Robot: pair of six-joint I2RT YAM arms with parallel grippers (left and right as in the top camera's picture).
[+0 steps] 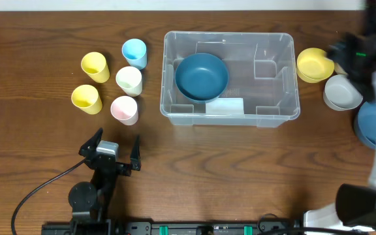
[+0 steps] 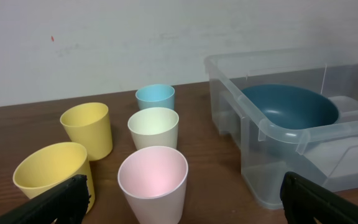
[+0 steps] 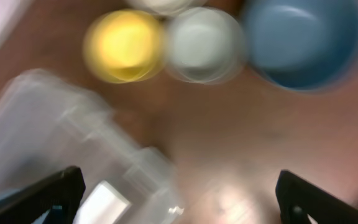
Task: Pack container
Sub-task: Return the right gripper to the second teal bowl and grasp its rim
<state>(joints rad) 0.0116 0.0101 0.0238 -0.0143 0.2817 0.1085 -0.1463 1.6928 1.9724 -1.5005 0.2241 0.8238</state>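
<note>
The clear container (image 1: pixel 291 78) stands at the table's centre back, with a dark blue bowl (image 1: pixel 202 76) in its left half and a white label (image 1: pixel 224 106) on its base. My left gripper (image 1: pixel 117 140) stands open near the front edge, empty, just short of a pink cup (image 2: pixel 153 183). The container's corner (image 2: pixel 272 134) and the bowl (image 2: pixel 289 112) show on the right of the left wrist view. My right gripper (image 3: pixel 179 199) is open and empty, high over the table beside the container's blurred end (image 3: pixel 55 137). Its arm (image 1: pixel 361 55) is blurred at the back right.
Left of the container stand two yellow cups (image 1: pixel 94 66) (image 1: pixel 86 98), a blue cup (image 1: pixel 134 52), a pale cup (image 1: pixel 129 79) and the pink cup (image 1: pixel 124 109). To its right lie a yellow bowl (image 1: pixel 314 64), a white bowl (image 1: pixel 342 92) and a blue bowl (image 1: pixel 367 124).
</note>
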